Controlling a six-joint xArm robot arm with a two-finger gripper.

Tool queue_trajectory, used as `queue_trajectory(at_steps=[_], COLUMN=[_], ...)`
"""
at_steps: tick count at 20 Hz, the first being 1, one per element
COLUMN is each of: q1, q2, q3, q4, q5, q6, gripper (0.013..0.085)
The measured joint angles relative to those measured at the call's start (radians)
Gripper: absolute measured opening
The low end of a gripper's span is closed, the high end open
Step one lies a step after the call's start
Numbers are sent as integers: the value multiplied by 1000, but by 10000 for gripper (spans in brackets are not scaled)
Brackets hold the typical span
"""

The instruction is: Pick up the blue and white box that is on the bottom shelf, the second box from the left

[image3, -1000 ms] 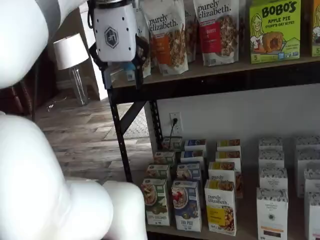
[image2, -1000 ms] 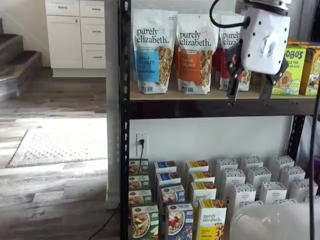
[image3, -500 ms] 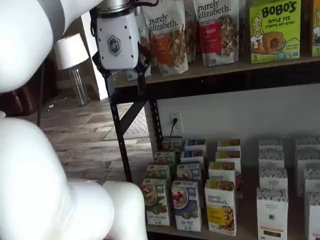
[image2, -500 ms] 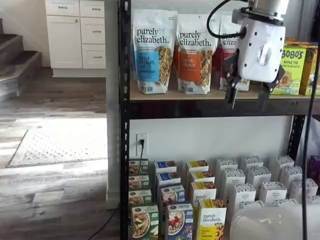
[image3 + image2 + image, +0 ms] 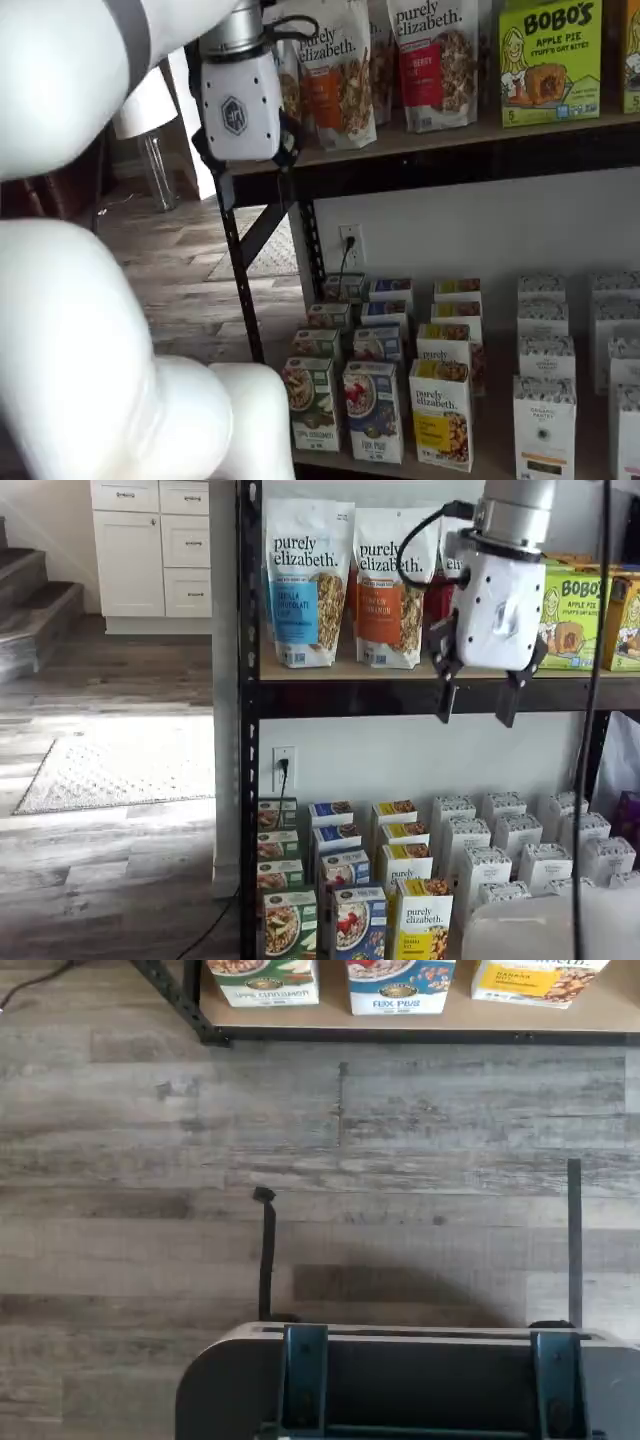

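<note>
The blue and white box (image 5: 358, 923) stands at the front of the bottom shelf (image 5: 493, 440), between a green-and-white box (image 5: 288, 925) and a yellow-and-white box (image 5: 424, 920). It shows in both shelf views (image 5: 372, 410), and its lower edge shows in the wrist view (image 5: 400, 985). My gripper (image 5: 477, 702) hangs high in front of the upper board, well above the box and to its right. A plain gap shows between its two black fingers and nothing is in them. In a shelf view its white body (image 5: 238, 105) is in front of the rack's post.
Tall granola pouches (image 5: 306, 580) and Bobo's boxes (image 5: 548, 55) stand on the upper board. Rows of white boxes (image 5: 515, 845) fill the right of the bottom shelf. The black rack post (image 5: 248, 730) stands left. The white arm (image 5: 80, 350) fills the foreground. A dark mount (image 5: 420, 1385) is over the wood floor.
The gripper has come down in front of the upper board's edge and drifted sideways towards the rack's middle. Its fingers stay apart. The boxes have not moved.
</note>
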Motion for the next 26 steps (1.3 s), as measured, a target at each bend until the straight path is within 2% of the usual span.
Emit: queue_trajectory(at_steps=[4, 9, 18, 26], q1=[31, 35, 27, 13], q2=[6, 25, 67, 128], q3=[67, 125, 236, 301], q4=[-13, -18, -39, -30], q5=[-95, -183, -375, -506], q6=[22, 21, 2, -22], gripper=[850, 850, 850, 850])
